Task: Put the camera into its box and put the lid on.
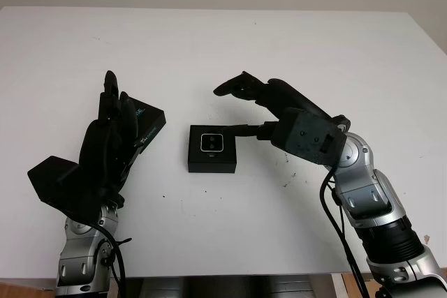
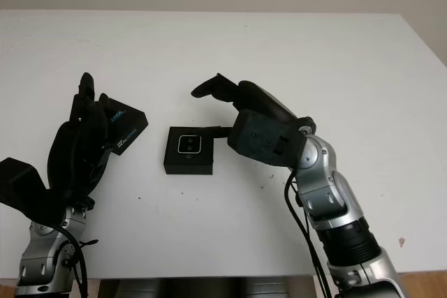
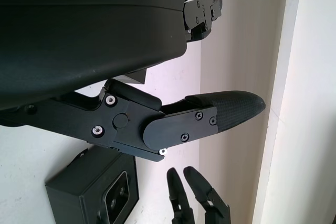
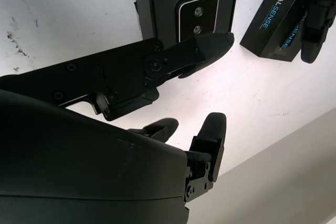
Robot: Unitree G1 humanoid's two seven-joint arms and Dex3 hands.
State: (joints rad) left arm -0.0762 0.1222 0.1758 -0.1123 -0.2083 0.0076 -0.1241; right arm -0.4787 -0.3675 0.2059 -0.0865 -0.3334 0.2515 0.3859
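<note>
Nearest you, at the bottom left of the head view, is the left hand point(image 1: 108, 148). It stands with its fingers extended toward the far side of the table point(image 1: 223, 235). The lid point(image 1: 145, 125), a black cover with blue lettering, lies on the table below the hand. The fingers are not clamped on the lid, but you cannot tell from these views whether they are touching it.

Moving right, the box point(image 1: 212, 149) sits on the table at centre, well apart from the lid. The camera point(image 1: 211, 143) is already seated in it, lens face up, inside the black surround. Judge the first half of the task complete.

Further right, the right hand point(image 1: 279, 113) hovers just beside the box. It is open and holds nothing. One finger reaches over the box's far edge; in the right wrist view that finger point(image 4: 207, 45) lies close over the camera. Contact with the box cannot be confirmed.

Remaining work, as judged from this layout: bring the lid across from the left, align it squarely over the box, and press it down. Move the right hand clear of the box top first, or the lid may foul that finger.
</note>
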